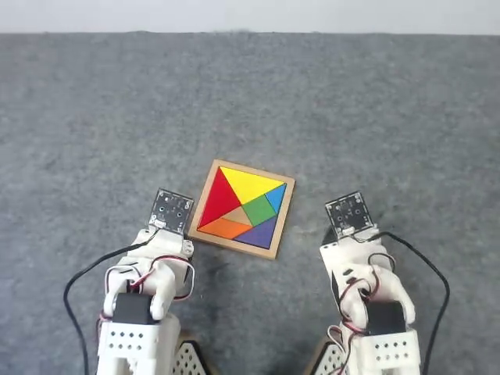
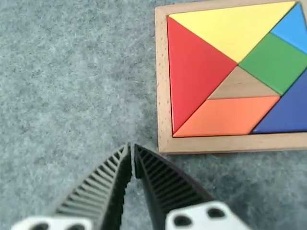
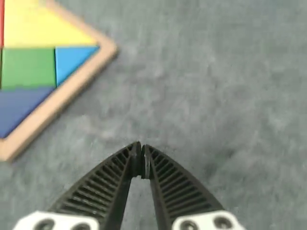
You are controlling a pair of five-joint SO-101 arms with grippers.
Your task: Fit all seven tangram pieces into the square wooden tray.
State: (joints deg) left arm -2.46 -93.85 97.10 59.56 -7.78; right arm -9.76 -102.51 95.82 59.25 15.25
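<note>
Left gripper (image 2: 132, 148), pressed together and empty (right gripper (image 3: 141, 146) too), sits just beside the filled tray (image 2: 162, 72), so a careless swing could bump it, unseating pieces (image 2: 196, 76).

Bright, even, diffuse light from above falls on the grey mat (image 1: 94, 117), leaving only soft, faint shadows close beside the left arm (image 1: 148, 289) and along the outer edge of the wooden tray (image 2: 162, 96).
</note>
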